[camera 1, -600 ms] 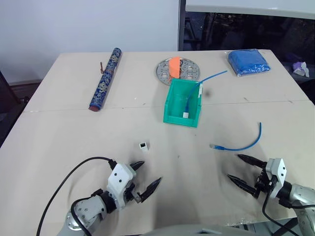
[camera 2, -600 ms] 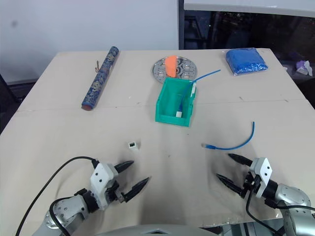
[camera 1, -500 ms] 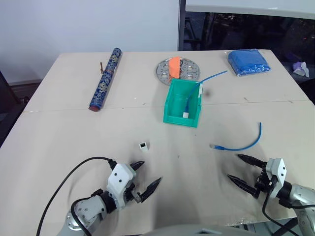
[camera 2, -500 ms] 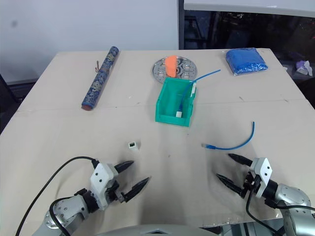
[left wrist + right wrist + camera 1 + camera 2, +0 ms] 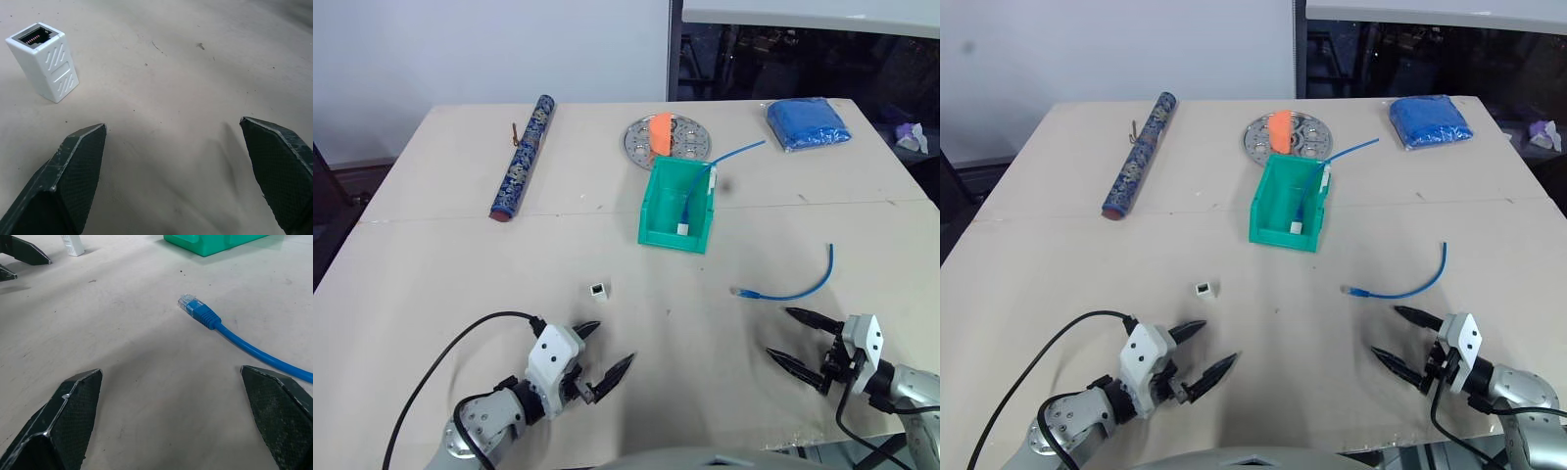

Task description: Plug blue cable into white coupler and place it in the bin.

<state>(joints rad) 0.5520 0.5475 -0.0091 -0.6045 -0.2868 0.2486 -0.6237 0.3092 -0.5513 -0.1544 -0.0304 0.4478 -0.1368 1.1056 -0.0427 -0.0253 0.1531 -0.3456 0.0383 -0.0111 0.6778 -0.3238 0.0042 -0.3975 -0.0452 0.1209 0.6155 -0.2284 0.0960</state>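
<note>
Both jaw pairs wide, empty. White coupler [image 5: 597,290] tiny, centre-left — left gripper [image 5: 604,358] may topple it. Blue cable [image 5: 793,284] centre-right — plug may skid from right gripper [image 5: 792,339].

Each grey arm carries a white-blocked tool [image 5: 599,364] with pointed black fingers [image 5: 619,370].

My head pair looks forward and down over the table [image 5: 460,264], taking in the bin [image 5: 677,208] at mid-table. My left wrist camera sits low and close to the surface, facing the white coupler [image 5: 45,60]. My right wrist camera, equally low, faces the bin [image 5: 215,242] and shares that coupler [image 5: 72,245] with the left one.
</note>
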